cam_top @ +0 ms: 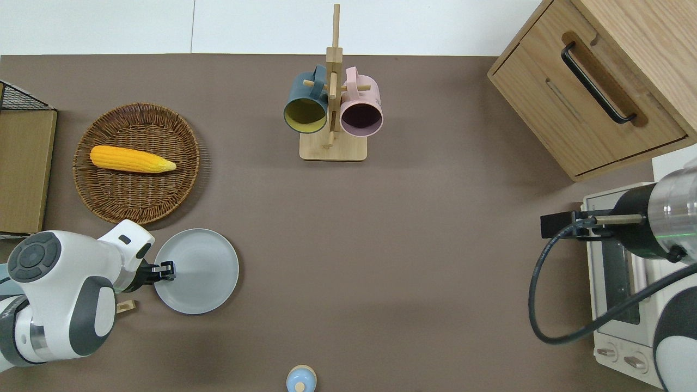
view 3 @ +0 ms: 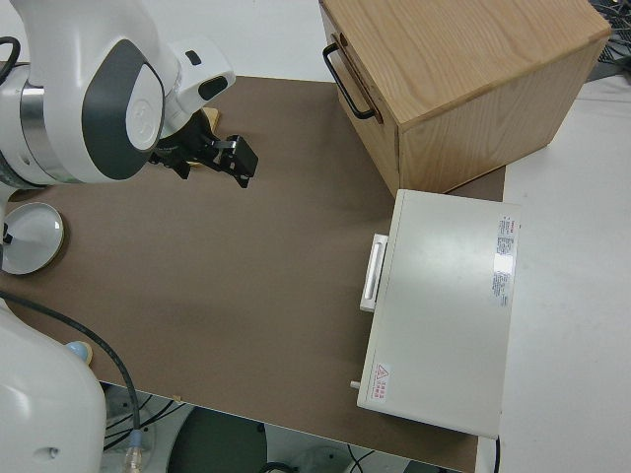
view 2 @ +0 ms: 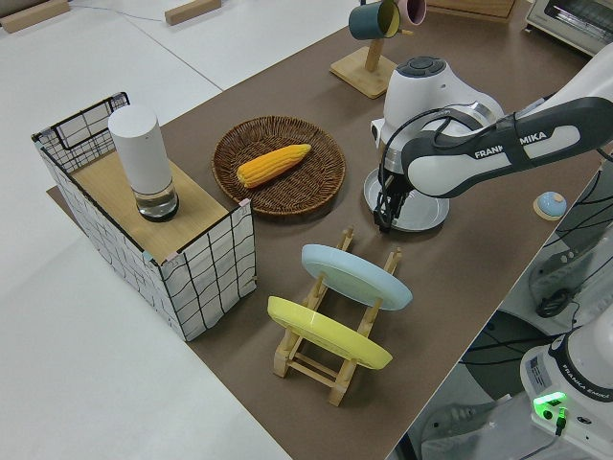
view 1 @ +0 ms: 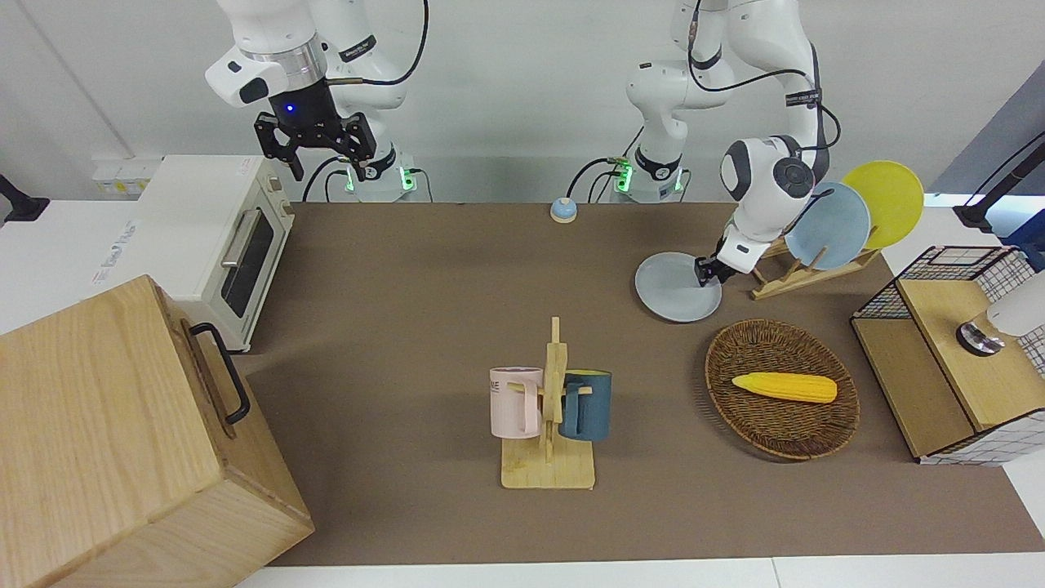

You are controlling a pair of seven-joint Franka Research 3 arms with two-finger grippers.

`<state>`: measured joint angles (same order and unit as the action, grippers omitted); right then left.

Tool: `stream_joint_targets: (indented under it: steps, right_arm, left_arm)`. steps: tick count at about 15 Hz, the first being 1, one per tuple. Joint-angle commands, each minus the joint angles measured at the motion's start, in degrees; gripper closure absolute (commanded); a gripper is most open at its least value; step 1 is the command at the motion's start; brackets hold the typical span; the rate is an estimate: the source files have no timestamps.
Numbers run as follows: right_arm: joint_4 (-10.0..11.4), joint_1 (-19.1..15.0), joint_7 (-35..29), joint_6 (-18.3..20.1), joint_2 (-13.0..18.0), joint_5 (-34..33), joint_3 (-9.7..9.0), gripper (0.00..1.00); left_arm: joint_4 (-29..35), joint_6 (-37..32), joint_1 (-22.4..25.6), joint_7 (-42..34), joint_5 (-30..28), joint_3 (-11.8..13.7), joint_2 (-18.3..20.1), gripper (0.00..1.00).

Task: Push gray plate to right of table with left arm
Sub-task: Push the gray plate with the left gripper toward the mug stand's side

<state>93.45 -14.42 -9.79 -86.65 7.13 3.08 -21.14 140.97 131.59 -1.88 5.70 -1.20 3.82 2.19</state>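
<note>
The gray plate [cam_top: 201,272] [view 1: 673,290] [view 2: 424,213] lies flat on the brown table [cam_top: 381,245], toward the left arm's end and nearer to the robots than the wicker basket. My left gripper [cam_top: 167,269] [view 1: 704,273] [view 2: 385,220] points down, its tips just inside the plate's rim on the edge toward the left arm's end. Its fingers look shut, with nothing between them. The right gripper [view 1: 326,163] [view 3: 235,158] is parked and open.
A wicker basket [cam_top: 136,201] holds a corn cob [cam_top: 130,159]. A wooden rack [view 1: 804,273] beside the plate carries a light-blue plate [view 1: 829,224] and a yellow plate [view 1: 886,200]. A mug tree [cam_top: 332,117], wooden box [cam_top: 599,81], toaster oven [view 1: 216,237] and small blue knob [cam_top: 300,379] also stand on the table.
</note>
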Motion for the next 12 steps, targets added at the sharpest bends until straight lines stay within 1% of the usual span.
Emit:
stream_joint_targets:
  steps: [1, 3, 4, 9, 12]
  right_arm:
    - [1.56, -1.40, -0.59, -0.01, 1.57, 1.23, -0.83, 0.005]
    - [1.56, -1.40, -0.59, -0.01, 1.57, 1.23, -0.83, 0.005]
    - [1.56, -1.40, -0.59, -0.01, 1.57, 1.23, -0.83, 0.005]
    - [1.56, -1.40, -0.59, -0.01, 1.57, 1.23, -0.83, 0.005]
    - [1.56, -1.40, -0.59, -0.01, 1.57, 1.23, -0.83, 0.005]
  left_arm:
    - [1.68, 2.53, 0.29, -0.42, 0.85, -0.04, 0.09, 0.81]
    - [1.68, 2.54, 0.38, -0.33, 0.85, -0.04, 0.09, 0.96]
    - [1.68, 2.54, 0.38, -0.33, 0.85, -0.04, 0.09, 1.00]
    - [1.77, 2.45, 0.03, 0.81, 0.50, -0.04, 0.00, 1.00]
    - [2.12, 2.45, -0.23, 3.70, 0.32, -1.01, 0.00, 1.00]
